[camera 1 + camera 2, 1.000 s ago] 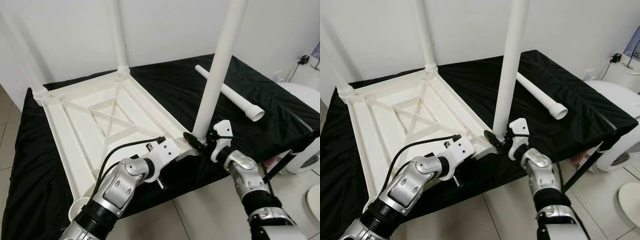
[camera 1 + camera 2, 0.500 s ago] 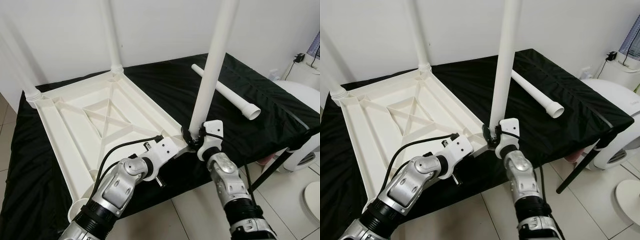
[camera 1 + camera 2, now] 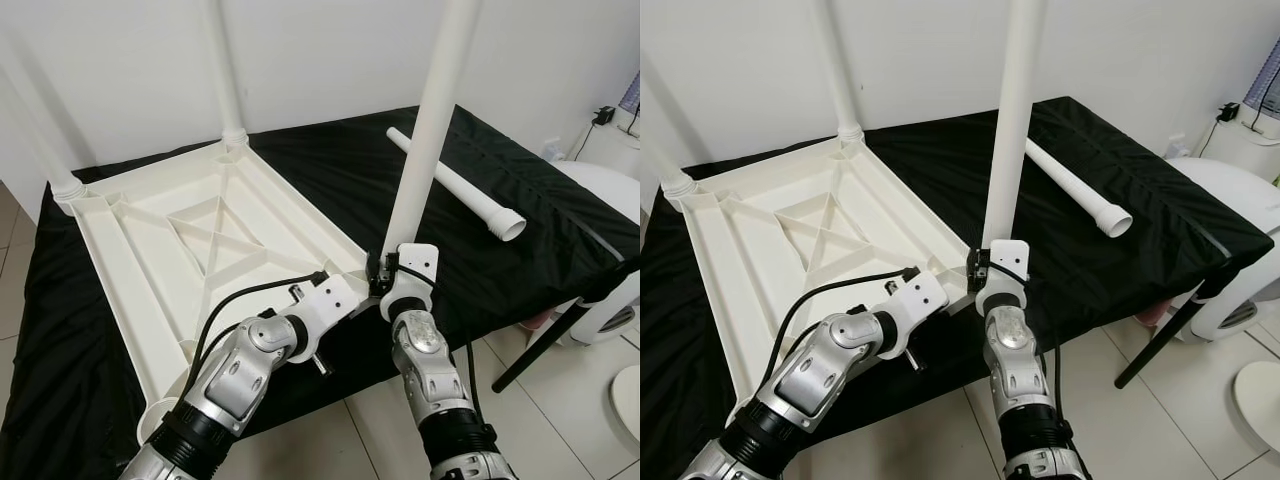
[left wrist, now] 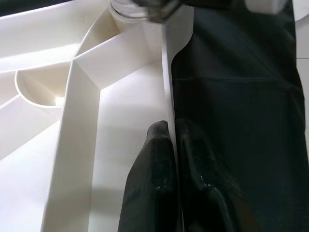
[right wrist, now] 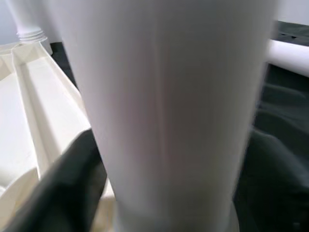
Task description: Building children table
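Observation:
The white table top lies upside down on a black-covered surface. A white leg stands upright in its near right corner socket. My right gripper is shut on the base of this leg, and in the right wrist view the leg sits between the dark fingers. My left gripper is shut on the thin rim of the table top, just left of that corner. Two more legs stand at the far corners. A loose leg lies on the cloth to the right.
An empty leg socket shows at the near left corner. A white rounded appliance stands at the right, with a black slanted support below the cloth edge. Tiled floor lies in front, and a white wall is close behind.
My right forearm has swung left and now rises from directly below the leg's base, with the gripper staying at that base. The left gripper keeps its hold on the rim.

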Tool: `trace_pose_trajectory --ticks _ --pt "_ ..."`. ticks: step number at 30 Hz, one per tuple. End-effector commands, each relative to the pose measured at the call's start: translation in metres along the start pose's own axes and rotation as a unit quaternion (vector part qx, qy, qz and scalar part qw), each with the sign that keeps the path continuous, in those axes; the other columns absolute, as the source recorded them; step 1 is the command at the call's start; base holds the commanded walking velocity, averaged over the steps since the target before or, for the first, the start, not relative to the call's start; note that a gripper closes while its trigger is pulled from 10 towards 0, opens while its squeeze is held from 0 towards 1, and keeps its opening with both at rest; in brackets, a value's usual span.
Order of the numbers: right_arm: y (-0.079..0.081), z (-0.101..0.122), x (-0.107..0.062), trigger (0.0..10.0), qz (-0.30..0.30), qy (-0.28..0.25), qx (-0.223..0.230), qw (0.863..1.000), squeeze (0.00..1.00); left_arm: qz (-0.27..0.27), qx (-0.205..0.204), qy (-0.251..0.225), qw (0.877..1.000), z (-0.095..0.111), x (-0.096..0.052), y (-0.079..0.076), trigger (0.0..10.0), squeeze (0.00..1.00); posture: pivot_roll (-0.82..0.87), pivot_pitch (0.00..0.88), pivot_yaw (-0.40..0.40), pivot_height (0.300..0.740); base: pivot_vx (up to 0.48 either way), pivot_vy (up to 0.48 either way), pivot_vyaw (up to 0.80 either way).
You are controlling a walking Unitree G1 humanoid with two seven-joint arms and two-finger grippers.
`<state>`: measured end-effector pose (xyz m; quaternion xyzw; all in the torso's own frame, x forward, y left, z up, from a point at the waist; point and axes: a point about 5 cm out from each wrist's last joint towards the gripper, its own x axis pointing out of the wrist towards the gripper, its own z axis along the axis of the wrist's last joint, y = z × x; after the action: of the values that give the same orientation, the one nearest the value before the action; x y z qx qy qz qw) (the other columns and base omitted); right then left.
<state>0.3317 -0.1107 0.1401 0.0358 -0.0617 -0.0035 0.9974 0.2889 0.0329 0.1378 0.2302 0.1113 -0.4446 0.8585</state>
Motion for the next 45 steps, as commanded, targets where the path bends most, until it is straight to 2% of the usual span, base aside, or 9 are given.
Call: trace_pose_trajectory --ticks 1,10,11,14,15,25,26,39,45 --pt "0.001 0.0 -0.002 10.0 -0.001 0.004 0.005 1.0 1.0 -0.015 0.01 -0.011 1.0 0.004 0.001 -0.008 10.0 0.0 -0.1 0.034 0.029 0.74 0.0 0.0 0.0" --pt "0.005 0.006 -0.006 10.0 -0.001 -0.016 0.0 1.0 1.0 -0.015 0.01 -0.011 1.0 0.004 0.001 -0.008 10.0 0.0 -0.11 0.041 0.031 0.74 0.0 0.0 0.0" --pt "0.005 0.008 -0.008 10.0 0.007 -0.023 0.003 1.0 0.0 -0.015 0.009 -0.011 1.0 0.004 0.001 -0.008 10.0 0.0 -0.11 0.041 0.031 0.74 0.0 0.0 0.0" --pt "0.003 0.01 -0.011 10.0 0.012 -0.029 0.005 0.999 0.0 -0.015 0.008 -0.012 1.0 0.004 0.001 -0.008 10.0 0.0 -0.11 0.047 0.031 0.74 0.0 0.0 0.0" --pt "-0.001 0.01 -0.013 10.0 0.013 -0.032 0.004 0.999 0.0 -0.015 0.005 -0.013 1.0 0.004 0.001 -0.007 10.0 1.0 -0.11 0.049 0.032 0.74 0.0 0.0 0.0" --pt "-0.018 0.009 -0.019 10.0 0.01 -0.034 -0.004 0.999 0.0 0.0 0.016 -0.025 1.0 0.012 -0.005 0.006 10.0 1.0 -0.12 0.062 0.049 0.74 0.0 0.0 0.0" --pt "-0.018 0.009 -0.018 10.0 0.013 -0.034 -0.005 0.999 0.0 0.005 0.02 -0.029 0.999 0.016 -0.008 0.01 10.0 0.06 -0.12 0.062 0.049 0.74 0.0 0.0 0.0" --pt "-0.022 0.011 -0.001 10.0 0.053 -0.027 -0.003 0.998 0.0 0.033 0.027 -0.101 0.994 0.061 -0.04 0.036 10.0 0.0 -0.09 0.084 0.036 0.74 0.0 0.0 0.0" --pt "-0.02 0.015 0.011 10.0 0.083 -0.024 -0.007 0.996 0.0 0.081 -0.006 -0.158 0.984 0.082 -0.055 0.046 10.0 0.0 -0.08 0.117 0.024 0.74 0.0 0.0 0.0"
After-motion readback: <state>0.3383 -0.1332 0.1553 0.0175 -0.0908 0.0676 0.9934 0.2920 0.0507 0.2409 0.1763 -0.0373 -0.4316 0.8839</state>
